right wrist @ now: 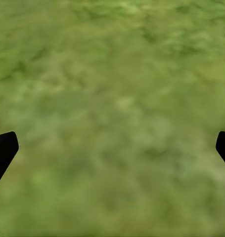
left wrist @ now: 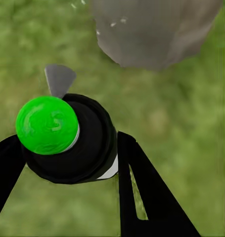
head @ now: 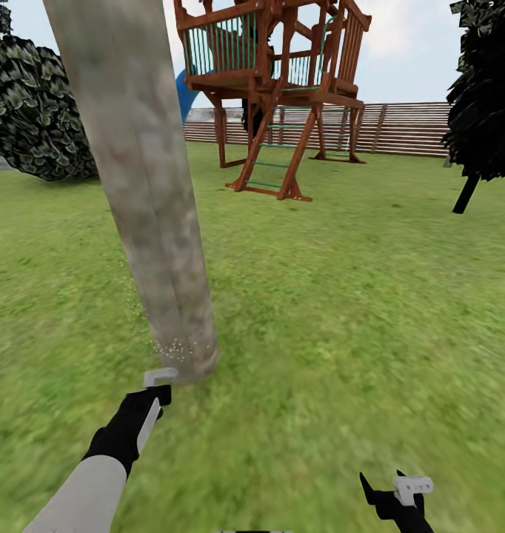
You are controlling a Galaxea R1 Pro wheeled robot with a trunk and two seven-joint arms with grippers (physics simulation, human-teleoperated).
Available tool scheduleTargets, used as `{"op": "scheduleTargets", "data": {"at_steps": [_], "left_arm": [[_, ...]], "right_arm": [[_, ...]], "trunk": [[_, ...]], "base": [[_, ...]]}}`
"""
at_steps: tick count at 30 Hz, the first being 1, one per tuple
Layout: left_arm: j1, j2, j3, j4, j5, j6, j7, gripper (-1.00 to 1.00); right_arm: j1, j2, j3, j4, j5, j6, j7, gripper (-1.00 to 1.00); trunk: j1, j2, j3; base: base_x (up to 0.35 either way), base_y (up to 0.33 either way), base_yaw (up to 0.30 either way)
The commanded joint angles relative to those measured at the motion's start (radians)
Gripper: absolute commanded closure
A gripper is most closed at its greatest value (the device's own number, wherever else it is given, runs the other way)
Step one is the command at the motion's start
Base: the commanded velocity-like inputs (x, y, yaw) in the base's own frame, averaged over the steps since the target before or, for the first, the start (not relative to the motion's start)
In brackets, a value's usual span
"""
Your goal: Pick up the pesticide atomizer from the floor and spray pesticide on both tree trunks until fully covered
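Note:
The pesticide atomizer (left wrist: 67, 143), a black body with a bright green round cap and a grey nozzle, sits between the black fingers (left wrist: 142, 192) of my left gripper (head: 158, 386), which is shut on it. The nozzle faces the base of a thick pale grey-tan tree trunk (head: 145, 185), close ahead in the head view. That trunk base (left wrist: 157, 29) also appears in the left wrist view. Fine white specks dot the foot of the trunk and the grass beside it. My right gripper (head: 400, 497) hangs open low at the right over the grass lawn (right wrist: 112, 113), holding nothing.
A red-brown wooden play tower (head: 275, 89) with a ladder stands behind the trunk, and a slat fence (head: 408, 127) runs beyond it. A thin dark-trunked black tree (head: 489, 96) is at the right. Dark jagged foliage (head: 30, 111) is at the left. Open lawn (head: 341, 311) stretches to the right.

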Motion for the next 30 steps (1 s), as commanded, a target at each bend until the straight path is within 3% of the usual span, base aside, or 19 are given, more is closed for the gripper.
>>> {"op": "scheduleTargets", "data": {"at_steps": [1, 4, 7, 10, 12, 14, 15, 17, 18, 20, 21, 22, 24, 25, 26, 27, 28, 30], "left_arm": [[-0.022, -0.003, -0.008, -0.003, -0.002, 0.021, 0.000, 1.00], [-0.092, -0.012, -0.040, -0.006, -0.001, 0.076, -0.002, 1.00], [-0.109, 0.001, -0.042, -0.006, -0.001, 0.081, -0.006, 1.00], [-0.122, 0.083, -0.035, -0.006, 0.002, 0.112, -0.011, 1.00], [-0.125, 0.103, -0.040, -0.008, 0.002, 0.136, -0.013, 1.00], [-0.126, 0.087, -0.044, -0.008, 0.001, 0.141, -0.014, 1.00], [-0.128, 0.063, -0.050, -0.009, 0.000, 0.142, -0.015, 1.00], [-0.131, 0.041, -0.096, -0.025, 0.000, 0.150, -0.016, 1.00], [-0.131, 0.036, -0.149, -0.056, 0.003, 0.183, -0.016, 1.00], [-0.132, 0.043, -0.174, -0.084, 0.005, 0.216, -0.034, 1.00], [-0.133, 0.051, -0.175, -0.089, 0.003, 0.221, -0.076, 1.00], [-0.138, 0.094, -0.175, -0.098, -0.001, 0.230, -0.153, 1.00], [-0.158, 0.154, -0.175, -0.105, 0.003, 0.261, -0.196, 1.00], [-0.163, 0.160, -0.178, -0.108, 0.002, 0.271, -0.202, 1.00], [-0.165, 0.153, -0.185, -0.109, 0.001, 0.274, -0.204, 1.00], [-0.168, 0.128, -0.241, -0.127, 0.002, 0.307, -0.214, 1.00], [-0.168, 0.115, -0.267, -0.165, 0.003, 0.361, -0.217, 1.00], [-0.168, 0.102, -0.280, -0.252, 0.005, 0.445, -0.218, 1.00]], "right_arm": [[0.000, 0.001, 0.000, 0.000, 0.000, 0.000, -0.001, -1.00], [0.000, 0.000, 0.000, 0.000, 0.000, 0.001, 0.000, -1.00], [0.000, 0.000, 0.000, -0.001, 0.000, 0.000, -0.001, -1.00], [0.000, 0.000, 0.000, -0.001, 0.000, 0.000, -0.001, -1.00], [0.000, 0.000, 0.000, 0.000, 0.000, 0.000, -0.001, -1.00], [0.000, 0.000, 0.000, 0.000, 0.000, 0.001, -0.001, -1.00], [0.000, 0.000, 0.000, 0.000, 0.000, 0.001, -0.001, -1.00], [0.000, 0.000, 0.000, 0.000, 0.000, 0.000, -0.001, -1.00], [0.000, 0.000, 0.000, -0.001, 0.000, 0.000, -0.001, -1.00], [0.000, 0.000, 0.000, -0.001, 0.000, 0.001, -0.001, -1.00], [0.000, 0.000, 0.000, -0.001, 0.000, 0.001, -0.001, -1.00], [0.000, 0.000, 0.000, -0.001, 0.000, 0.001, -0.001, -1.00], [0.000, 0.000, 0.000, -0.001, 0.000, 0.001, -0.001, -1.00], [0.000, 0.000, 0.000, -0.001, 0.000, 0.001, -0.001, -1.00], [0.000, 0.000, 0.000, -0.001, 0.000, 0.001, -0.001, -1.00], [0.000, 0.000, 0.000, -0.001, 0.000, 0.001, 0.000, -1.00], [0.000, 0.000, 0.000, -0.001, 0.000, 0.001, -0.001, -1.00], [0.000, 0.000, 0.000, -0.001, 0.000, 0.001, -0.001, -1.00]], "trunk": [[0.000, 0.000, 0.000], [0.000, 0.000, 0.000], [0.000, 0.000, 0.000], [0.000, 0.000, 0.000], [0.000, 0.000, 0.000], [0.000, 0.000, 0.000], [0.000, 0.000, 0.000], [0.000, 0.000, 0.000], [0.000, 0.000, 0.000], [0.000, 0.000, 0.000], [0.000, 0.000, 0.000], [0.000, 0.000, 0.000], [0.000, 0.000, 0.000], [0.000, 0.000, 0.000], [0.000, 0.000, 0.000], [0.000, 0.000, 0.000], [0.000, 0.000, 0.000], [0.000, 0.000, 0.000]], "base": [[0.000, 0.000, 0.003], [0.000, 0.000, 0.000], [0.000, 0.000, 0.000], [0.000, 0.000, 0.000], [0.000, 0.000, 0.000], [0.000, 0.000, 0.000], [0.000, 0.000, 0.000], [0.000, 0.000, 0.000], [0.000, 0.000, 0.000], [0.000, 0.000, 0.000], [0.000, 0.000, 0.000], [0.000, 0.000, 0.000], [0.000, 0.000, 0.000], [0.000, 0.000, 0.000], [0.000, 0.000, 0.000], [0.000, 0.000, 0.000], [0.000, 0.000, 0.000], [0.000, 0.000, 0.000]]}}
